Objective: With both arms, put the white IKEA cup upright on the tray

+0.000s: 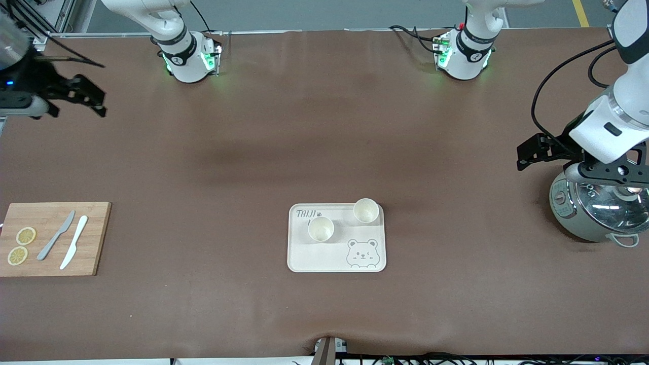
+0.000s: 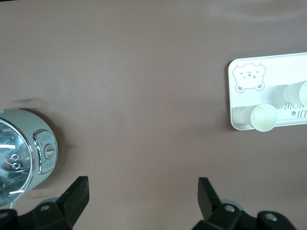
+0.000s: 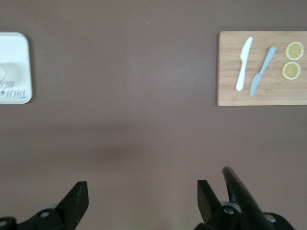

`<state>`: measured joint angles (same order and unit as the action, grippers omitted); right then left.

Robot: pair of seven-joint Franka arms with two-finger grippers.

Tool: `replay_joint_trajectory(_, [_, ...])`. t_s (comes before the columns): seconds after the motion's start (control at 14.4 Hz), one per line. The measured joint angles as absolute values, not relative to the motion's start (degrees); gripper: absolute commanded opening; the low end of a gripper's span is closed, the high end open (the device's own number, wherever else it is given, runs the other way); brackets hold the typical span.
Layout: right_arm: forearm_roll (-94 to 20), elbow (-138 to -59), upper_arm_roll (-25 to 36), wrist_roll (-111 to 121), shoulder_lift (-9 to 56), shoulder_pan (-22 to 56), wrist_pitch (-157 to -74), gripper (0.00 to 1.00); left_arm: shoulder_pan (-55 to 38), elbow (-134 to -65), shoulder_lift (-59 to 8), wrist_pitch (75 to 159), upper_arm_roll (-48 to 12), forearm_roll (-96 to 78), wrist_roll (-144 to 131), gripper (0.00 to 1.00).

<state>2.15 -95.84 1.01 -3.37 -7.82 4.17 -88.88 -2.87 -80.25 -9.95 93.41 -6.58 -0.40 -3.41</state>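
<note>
On the tray: two white cups upright.
My left gripper: over bare table beside the cooker, jaws spread, empty.
My right gripper: jaws spread, empty, moving.

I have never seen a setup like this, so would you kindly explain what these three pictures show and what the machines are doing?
Two white robot arms work at a brown table. One picture looks down from a high camera facing them; the other two come from cameras on each arm's wrist. In the middle lies a cream tray carrying two white cups, both upright. Toward the right arm's end is a wooden cutting board with two lemon slices and two knives. Toward the left arm's end stands a cooker with a glass lid. The left gripper hangs open beside the cooker, the right gripper open over bare table. Neither holds anything.
</note>
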Motion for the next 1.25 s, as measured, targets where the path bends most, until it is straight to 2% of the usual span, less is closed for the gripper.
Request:
replay_joint_trajectory(0.21, [2.1, -96.4, 1.3, -0.4, -7.6, 1.6, -89.8, 1.0, -2.7, -80.3, -10.4, 93.6, -6.5, -0.4, -3.4, 1.0])
replay_joint_trajectory(1.25, [2.1, -97.0, 1.1, 0.3, -7.5, 1.5, -90.0, 1.0, -2.5, -80.3, -10.7, 93.9, -6.3, -0.4, -3.4, 1.0])
